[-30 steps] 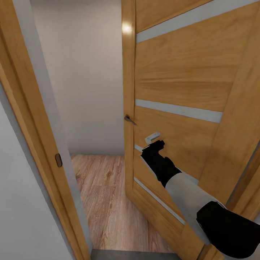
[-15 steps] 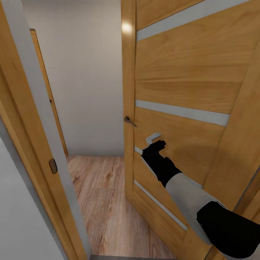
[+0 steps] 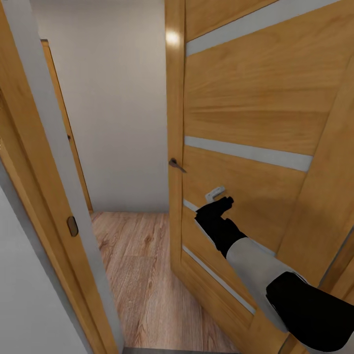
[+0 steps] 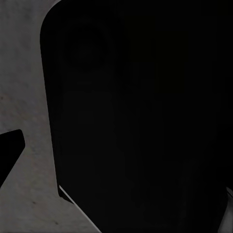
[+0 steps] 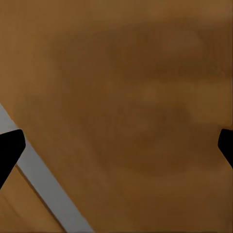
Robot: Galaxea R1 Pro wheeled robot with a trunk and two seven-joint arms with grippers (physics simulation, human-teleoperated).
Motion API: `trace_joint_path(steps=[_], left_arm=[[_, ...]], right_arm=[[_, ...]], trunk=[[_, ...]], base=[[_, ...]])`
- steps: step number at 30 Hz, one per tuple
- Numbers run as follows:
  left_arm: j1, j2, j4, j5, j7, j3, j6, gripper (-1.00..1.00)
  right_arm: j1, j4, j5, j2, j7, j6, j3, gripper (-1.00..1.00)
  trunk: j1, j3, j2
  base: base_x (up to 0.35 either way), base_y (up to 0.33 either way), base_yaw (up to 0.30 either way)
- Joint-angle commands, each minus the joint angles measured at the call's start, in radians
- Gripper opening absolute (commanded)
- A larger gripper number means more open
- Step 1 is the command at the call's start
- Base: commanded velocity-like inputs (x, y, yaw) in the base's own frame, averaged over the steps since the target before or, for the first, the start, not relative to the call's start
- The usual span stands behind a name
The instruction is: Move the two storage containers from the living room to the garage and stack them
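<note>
The two storage containers are out of view. My right gripper (image 3: 219, 195) is held against the orange-wood door (image 3: 255, 113), just below its dark handle (image 3: 176, 163) and close to a frosted strip. In the right wrist view its fingertips (image 5: 9, 150) stand far apart at the picture's edges, open and holding nothing, with the door's wood (image 5: 131, 97) and a grey strip (image 5: 43, 179) right in front. My left gripper (image 4: 116, 160) hangs beside my dark body over grey concrete floor (image 4: 24, 73), and one fingertip (image 4: 9, 150) sits out at the edge, so it is open.
The door stands partly open inward. The left door frame (image 3: 49, 162) with its latch plate (image 3: 73, 225) is close by. Beyond the gap lie light wood plank floor (image 3: 142, 275), a white wall (image 3: 123, 108) and another wood frame (image 3: 59, 108).
The view has shifted, bringing a second wood frame into sight at the left. My right gripper has slid slightly right and down along the door.
</note>
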Motion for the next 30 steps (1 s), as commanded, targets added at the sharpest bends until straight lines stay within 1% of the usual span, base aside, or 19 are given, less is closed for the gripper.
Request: trace_joint_path(steps=[1,6,8,14,26,30], left_arm=[[0.0,0.0,-0.001,0.0,0.0,0.0,0.0,1.0],[0.0,0.0,-0.001,0.0,0.0,0.001,-0.001,1.0],[0.0,0.0,-0.001,0.0,0.0,0.001,-0.001,1.0],[0.0,0.0,-0.001,0.0,-0.003,-0.001,0.0,1.0],[0.0,0.0,-0.001,-0.002,-0.008,-0.002,0.0,1.0],[0.0,0.0,-0.001,-0.002,-0.008,-0.002,0.0,1.0]], right_arm=[[-0.001,0.002,0.001,-0.004,-0.003,0.01,0.002,1.0],[-0.001,0.015,0.0,-0.026,0.002,-0.005,0.001,1.0],[-0.001,0.017,-0.001,-0.04,0.005,-0.011,0.001,1.0],[-0.002,0.018,-0.002,-0.062,0.026,-0.015,-0.001,1.0],[-0.002,0.018,-0.002,-0.066,0.03,-0.027,-0.001,1.0],[-0.002,0.017,-0.002,-0.066,0.03,-0.026,-0.001,1.0]], trunk=[[0.0,-0.001,0.0],[0.0,-0.001,0.0],[0.0,-0.001,0.0],[0.0,-0.001,0.0],[0.0,-0.001,0.0],[0.0,-0.001,0.0]], base=[[0.0,0.0,0.0],[0.0,0.0,0.0],[0.0,0.0,0.0],[0.012,0.0,0.0],[0.258,0.0,0.0],[0.097,0.0,0.0]])
